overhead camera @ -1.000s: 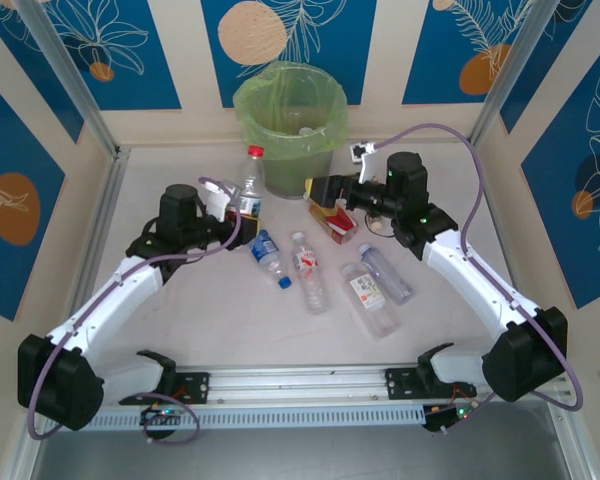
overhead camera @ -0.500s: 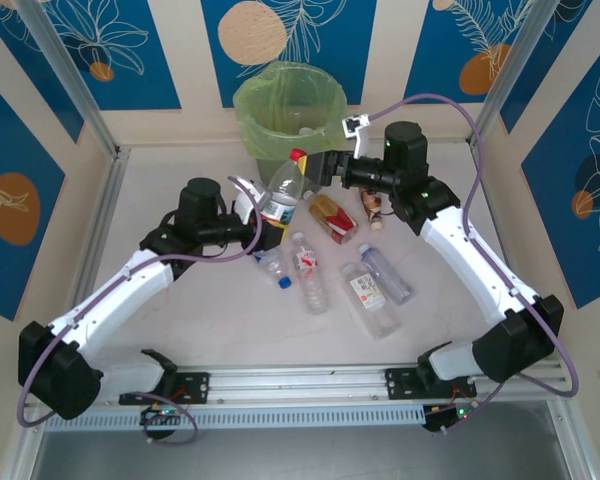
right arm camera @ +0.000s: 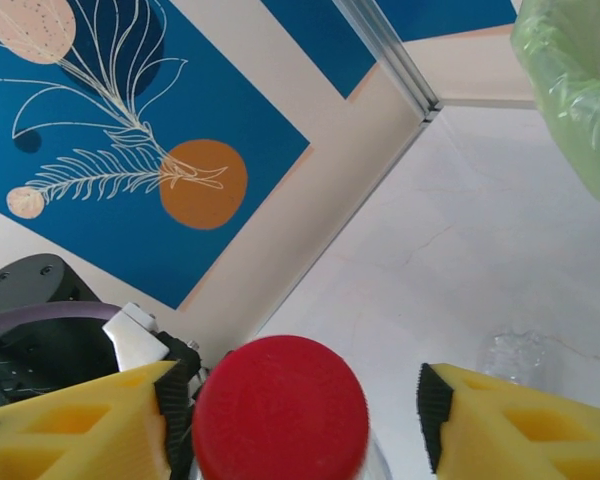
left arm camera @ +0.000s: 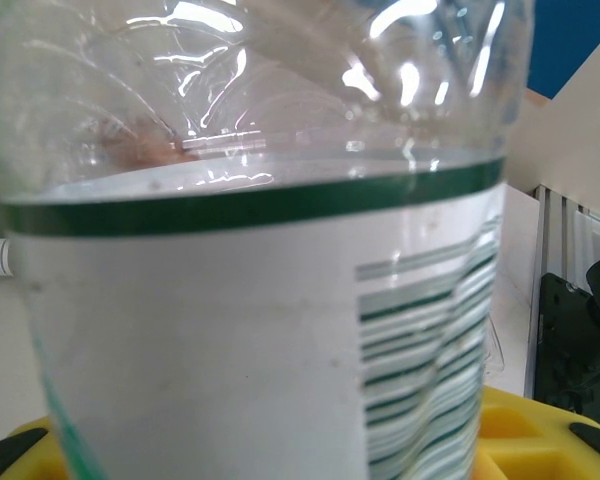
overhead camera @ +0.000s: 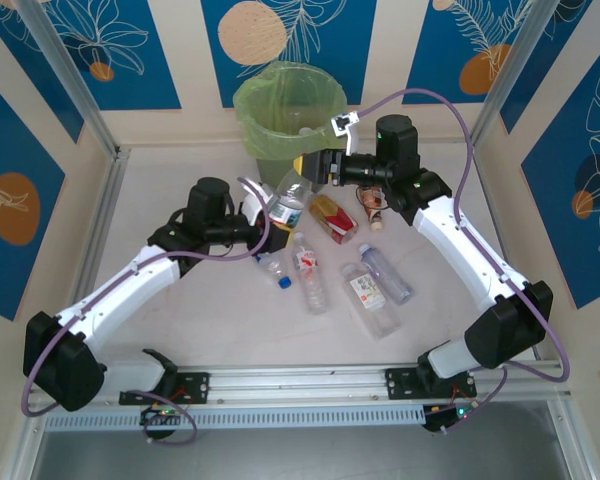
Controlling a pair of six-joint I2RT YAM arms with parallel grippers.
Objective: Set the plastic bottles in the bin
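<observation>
Both arms have swung inward and met in front of the bin (overhead camera: pixel 265 140). The left arm has carried its bottle (overhead camera: pixel 288 200) away from where it stood upright and tipped the neck toward the bin. The right arm has risen to the neck of the lifted bottle. The left claw (overhead camera: pixel 268 218) is clamped on that bottle's body, whose white, green-striped label (left arm camera: pixel 260 300) crowds the left wrist view. The right claw (overhead camera: pixel 317 166) has narrowed from wide but is not yet gripping: in its wrist view the red cap (right arm camera: pixel 280 405) sits between the yellow fingers (right arm camera: pixel 520 420), close to one and with a gap to the other. That reads as a handover or a joint carry, with the bottle just short of the bin's rim and not yet inside. Several other bottles (overhead camera: pixel 310 270) lie on the bench (overhead camera: pixel 180 330), so most of the job remains.
</observation>
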